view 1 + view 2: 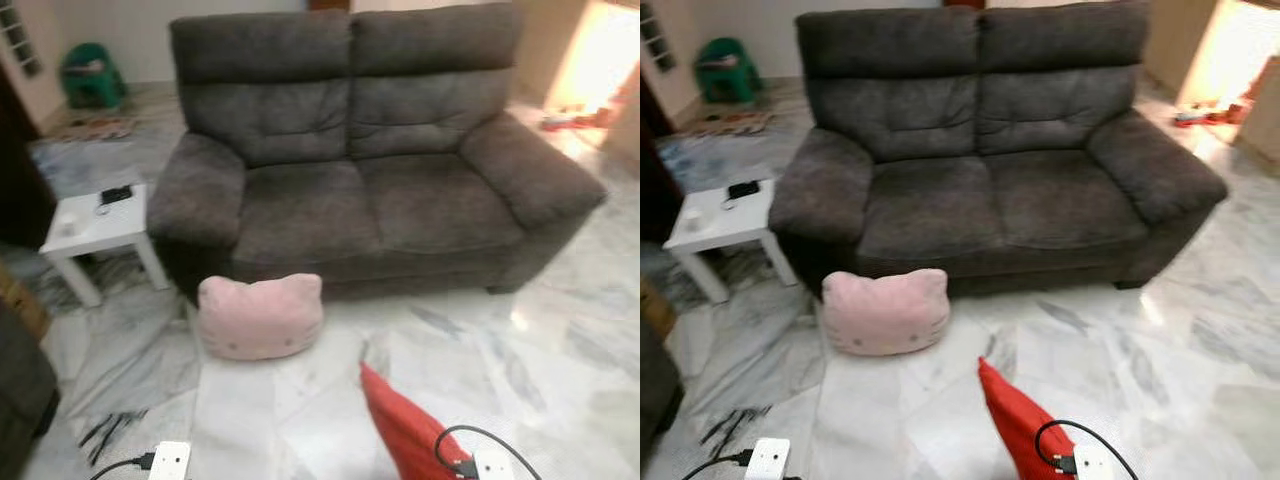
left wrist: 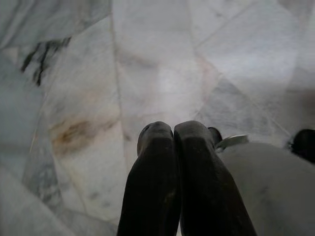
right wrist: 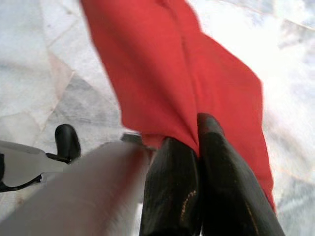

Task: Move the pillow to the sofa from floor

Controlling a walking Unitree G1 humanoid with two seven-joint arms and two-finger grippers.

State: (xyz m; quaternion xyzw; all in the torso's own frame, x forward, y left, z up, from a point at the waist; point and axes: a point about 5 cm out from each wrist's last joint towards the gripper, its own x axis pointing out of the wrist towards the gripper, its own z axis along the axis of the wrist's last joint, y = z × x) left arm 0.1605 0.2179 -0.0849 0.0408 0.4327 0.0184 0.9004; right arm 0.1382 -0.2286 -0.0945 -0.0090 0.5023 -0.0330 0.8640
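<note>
Pillow (image 1: 404, 428), red, pinched in my right gripper (image 3: 197, 142); left gripper (image 2: 173, 135) closed, empty. Sofa (image 1: 370, 200) ahead, placement probably all that's left.

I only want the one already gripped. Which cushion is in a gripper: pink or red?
The red fabric cushion, pinched by the right gripper; the pink cat-face pillow lies untouched on the floor.
</note>
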